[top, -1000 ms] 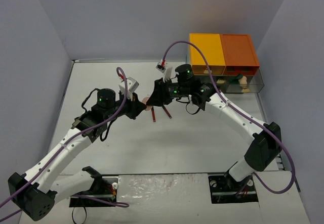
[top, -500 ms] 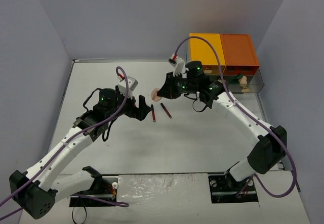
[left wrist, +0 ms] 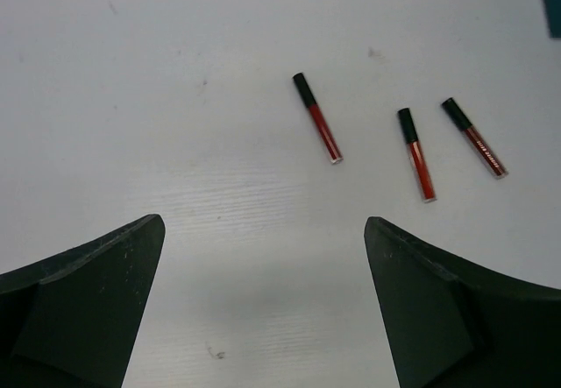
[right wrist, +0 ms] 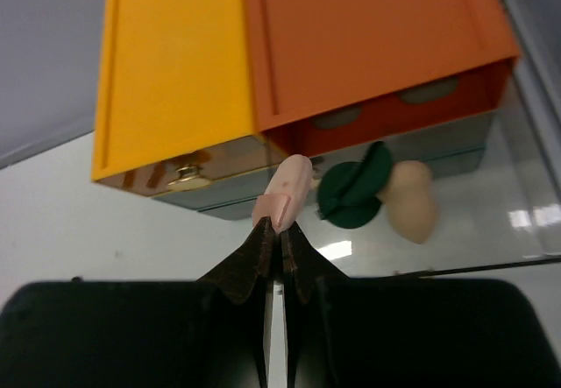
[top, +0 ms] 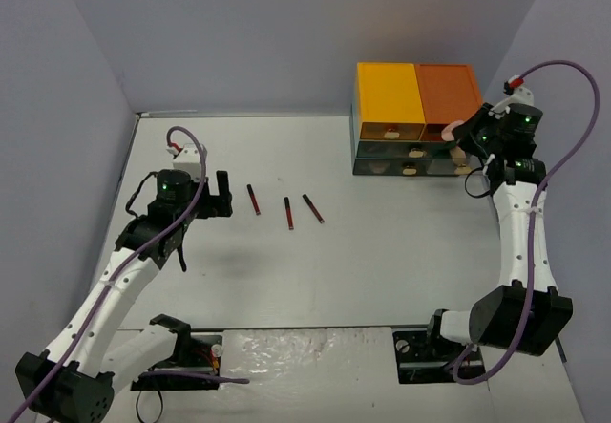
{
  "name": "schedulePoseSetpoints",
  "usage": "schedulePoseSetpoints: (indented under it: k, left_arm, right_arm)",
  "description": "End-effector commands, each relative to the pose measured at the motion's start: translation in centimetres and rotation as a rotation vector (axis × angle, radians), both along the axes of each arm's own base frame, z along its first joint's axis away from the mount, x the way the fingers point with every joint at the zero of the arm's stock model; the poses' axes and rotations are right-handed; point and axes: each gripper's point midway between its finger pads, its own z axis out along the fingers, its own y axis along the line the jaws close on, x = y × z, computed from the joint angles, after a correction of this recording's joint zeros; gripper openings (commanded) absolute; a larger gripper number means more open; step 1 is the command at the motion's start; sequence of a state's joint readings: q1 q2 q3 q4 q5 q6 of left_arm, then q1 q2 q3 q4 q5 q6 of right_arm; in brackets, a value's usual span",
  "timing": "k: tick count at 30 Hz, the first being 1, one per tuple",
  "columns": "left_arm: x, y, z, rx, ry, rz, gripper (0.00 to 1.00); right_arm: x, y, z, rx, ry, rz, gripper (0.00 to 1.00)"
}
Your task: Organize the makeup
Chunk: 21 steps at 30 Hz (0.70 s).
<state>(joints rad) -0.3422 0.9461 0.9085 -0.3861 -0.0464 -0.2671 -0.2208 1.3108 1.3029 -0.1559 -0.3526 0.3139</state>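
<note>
Right now my right gripper (right wrist: 279, 230) pinches one peach powder puff edge-on at its fingertips, just in front of the drawer unit (right wrist: 219, 64). The unit's clear drawer holds a beige sponge (right wrist: 412, 202) beside dark green discs (right wrist: 353, 197). My left gripper (left wrist: 263, 226) stands wide open and empty. Ahead of it, three dark red sticks (left wrist: 317, 118), thin and black-capped, lie apart on the white table (left wrist: 175, 99).

Nothing legible appears on any surface. In the left wrist view, the red stick (left wrist: 474, 137) lying farthest toward two o'clock bears a thin line of pale print along its tube, but the letters are too small and blurred to read as words.
</note>
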Motion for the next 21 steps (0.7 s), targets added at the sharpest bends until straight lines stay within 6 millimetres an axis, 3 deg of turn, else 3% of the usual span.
schedulePoseSetpoints:
  k: [1,8,11,13,16,21]
  left_arm:
    - [0.1,2.7,-0.7,0.066,-0.013,0.079,0.97]
    - [0.6,3.4,-1.8,0.077,-0.019,0.108,0.97]
    - [0.8,3.4,-1.6,0.072,-0.024,0.106,0.97]
    - [0.9,3.5,-1.5,0.078,-0.028,0.105,0.97]
    - [0.9,3.6,-1.4,0.083,-0.032,0.105,0.97]
    - [0.9,3.6,-1.5,0.085,-0.029,0.104,0.97]
  right_arm:
    - [1.6,-3.0,0.9,0.020,-0.023,-0.055,0.00]
    - [4.7,-3.1,-1.0,0.090,0.025,0.022,0.05]
    - [5.1,-3.6,-2.5,0.099,0.059,-0.002,0.28]
    - [4.8,-4.4,-2.9,0.084,0.069,-0.041,0.56]
    - [4.2,-5.2,-2.4,0.050,0.061,-0.085,0.70]
    - [1.8,-6.9,0.9,-0.024,-0.001,-0.199,0.73]
